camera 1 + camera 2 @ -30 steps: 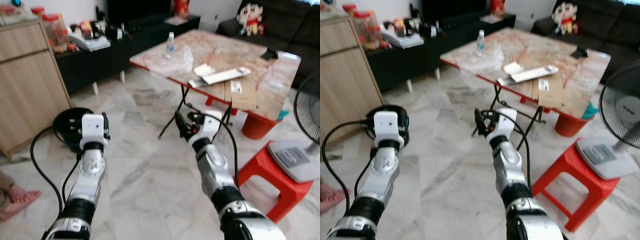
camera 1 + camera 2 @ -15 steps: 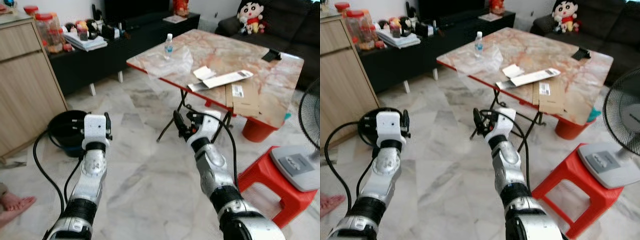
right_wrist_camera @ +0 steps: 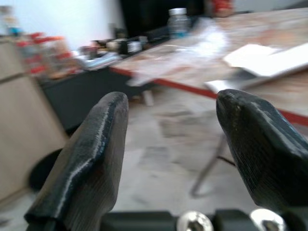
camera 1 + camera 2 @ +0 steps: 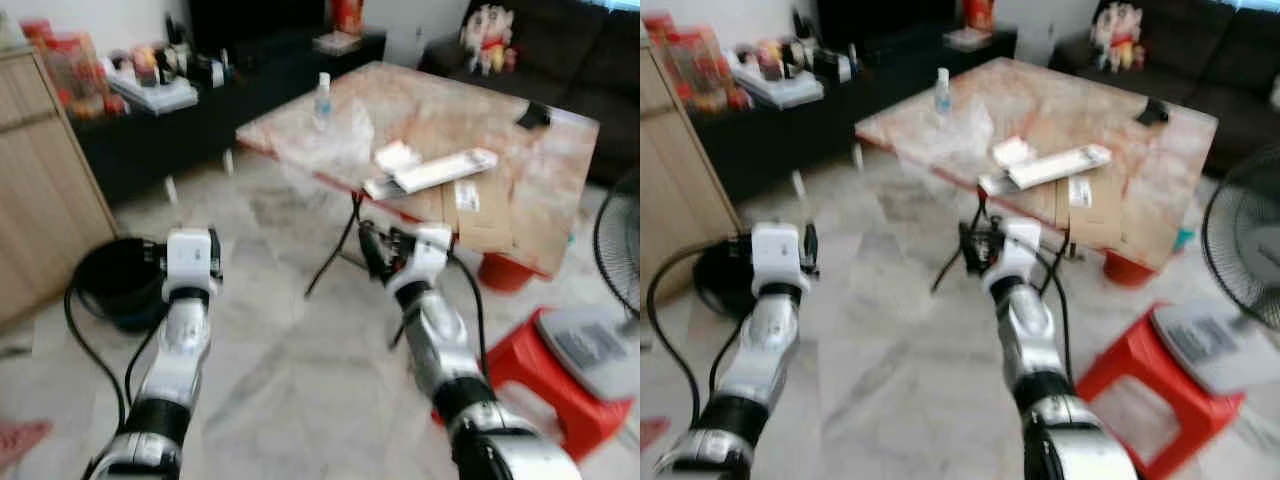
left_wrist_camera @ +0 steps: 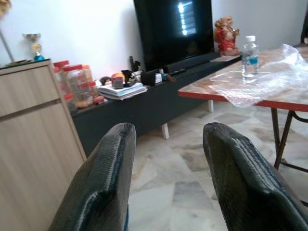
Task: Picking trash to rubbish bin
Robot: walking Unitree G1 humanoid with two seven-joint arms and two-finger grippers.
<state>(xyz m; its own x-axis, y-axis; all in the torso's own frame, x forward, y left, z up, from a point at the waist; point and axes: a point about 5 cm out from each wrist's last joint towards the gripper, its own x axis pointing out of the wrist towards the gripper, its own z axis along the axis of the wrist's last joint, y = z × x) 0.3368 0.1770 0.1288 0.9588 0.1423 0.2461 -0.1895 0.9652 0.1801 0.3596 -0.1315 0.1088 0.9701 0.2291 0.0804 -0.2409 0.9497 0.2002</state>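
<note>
Marble-tiled living room: a folding table (image 4: pixel 520 150) carries a crumpled plastic sheet (image 4: pixel 335 135) beside a water bottle (image 4: pixel 322 100). Before the table, left gripper (image 5: pixel 166 178) and right gripper (image 3: pixel 171 144) hover spread, empty. A black rubbish bin (image 4: pixel 115 280) stands left of the table.

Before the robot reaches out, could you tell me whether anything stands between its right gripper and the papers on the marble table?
Nothing visible does. The right gripper, fingers open and empty, hangs just short of the table edge, higher than the papers on top; open air lies between.
</note>
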